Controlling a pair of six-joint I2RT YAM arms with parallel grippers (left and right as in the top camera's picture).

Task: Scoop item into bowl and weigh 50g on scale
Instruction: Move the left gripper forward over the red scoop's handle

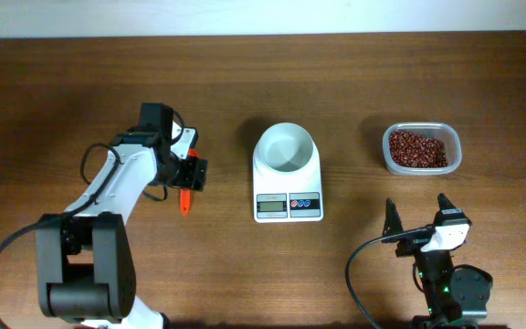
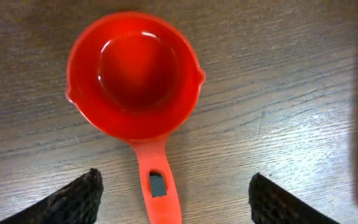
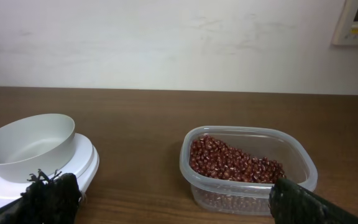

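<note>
**Left arm over scoop, right arm parked below bean tub**

Overhead view: the scale is sitting mid-table, its display and two round buttons facing 6 o'clock. The reading is too small to make out. The bowl is resting on the scale's platform, at 12 o'clock from the display, with its white inside showing bare.

The beans are lying in a heap inside a clear tub, well apart from the scale at its 2 o'clock. None are showing in the bowl.

The left gripper is hanging at 9 o'clock from the scale, over a red-orange scoop that is lying on the table. Left wrist view: the scoop's cup is pointing to 12 o'clock and its handle is running down to 6 o'clock, between the two fingers. The fingers are standing spread wide, apart from the handle on either side and pinching nothing.

The right gripper is sitting at 6 o'clock from the tub, clear of it. Its fingers are also standing wide apart, gripping nothing. The right wrist camera is looking across at the tub at 4 o'clock and the bowl on the scale at 9 o'clock.
</note>
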